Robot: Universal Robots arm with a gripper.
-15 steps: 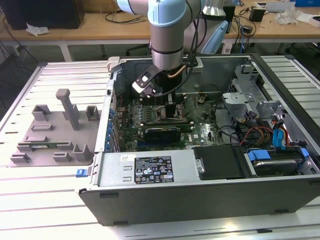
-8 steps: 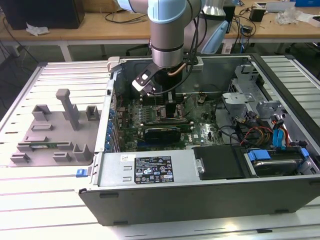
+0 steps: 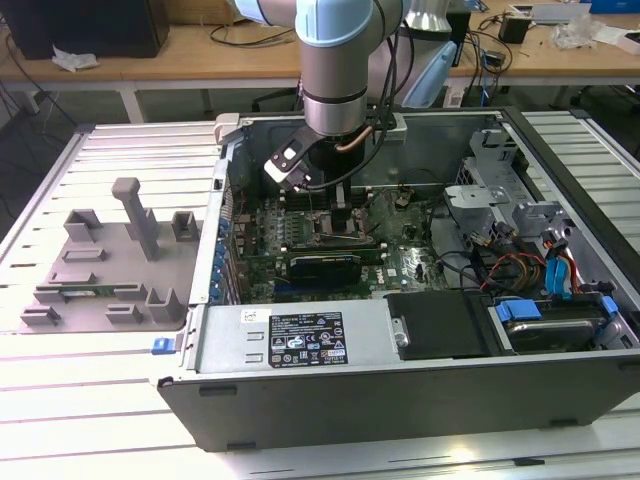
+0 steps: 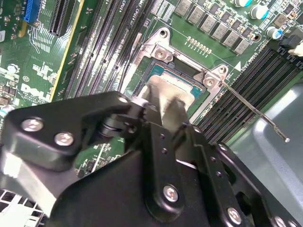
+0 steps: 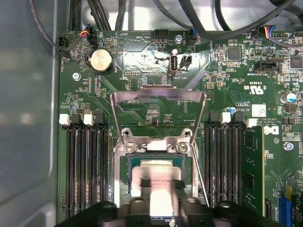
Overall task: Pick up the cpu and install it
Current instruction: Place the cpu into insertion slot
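Observation:
The cpu is a pale silver square lying flat within the dark socket frame on the green motherboard. It also appears in the second wrist view as the cpu, with greenish socket edge around it. My gripper reaches straight down onto it, and the black fingers are closing on the chip. The socket's metal load plate stands flipped open behind it. Its thin lever sticks out sideways. In the exterior view my gripper is deep inside the open computer case.
Black memory slots flank the socket on both sides. A long black card lies just in front of the socket. Drive bays and coloured cables fill the exterior view's right. A grey fixture plate sits outside the case on the left.

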